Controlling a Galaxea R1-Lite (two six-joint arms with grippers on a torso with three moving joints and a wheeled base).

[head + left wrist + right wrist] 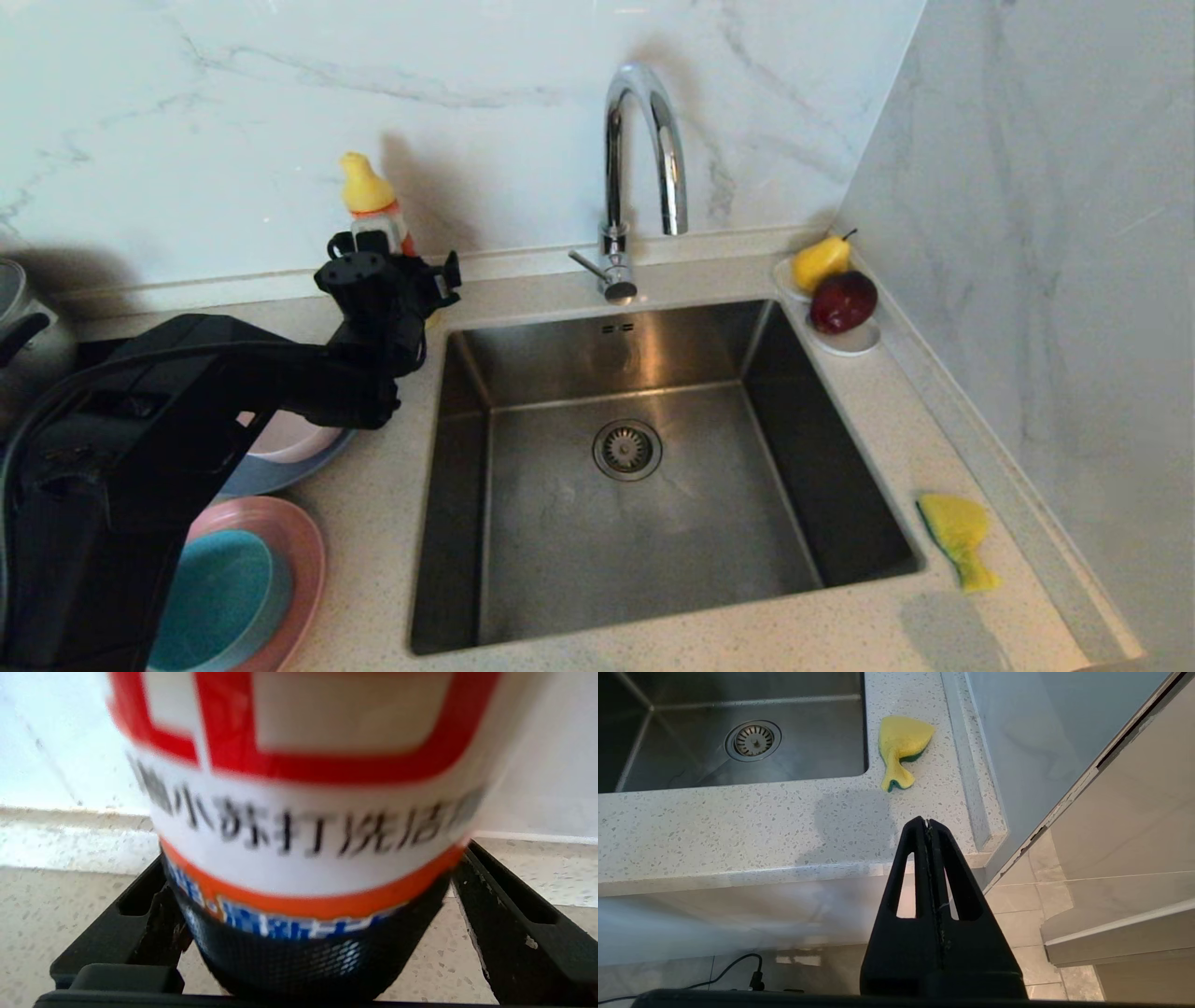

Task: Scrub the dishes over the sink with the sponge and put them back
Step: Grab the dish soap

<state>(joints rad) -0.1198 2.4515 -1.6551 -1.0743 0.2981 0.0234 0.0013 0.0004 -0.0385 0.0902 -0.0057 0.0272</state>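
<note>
Nothing scrubbed yet. Teal bowl on pink plate, pale bowl on grey-blue plate, left of dry sink. Sponge untouched, right counter. Right gripper clenched, parked low. Left gripper spread around detergent bottle, not clamped.

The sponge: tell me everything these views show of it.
The sponge is small and soft-looking, yellow on top with a green scouring layer showing along its edge. It is bent out of shape, broad at one end and pinched to a narrow tail at the other. It lies flat on the speckled counter right of the sink, close to the basin's near right corner. Only the counter touches it.
</note>
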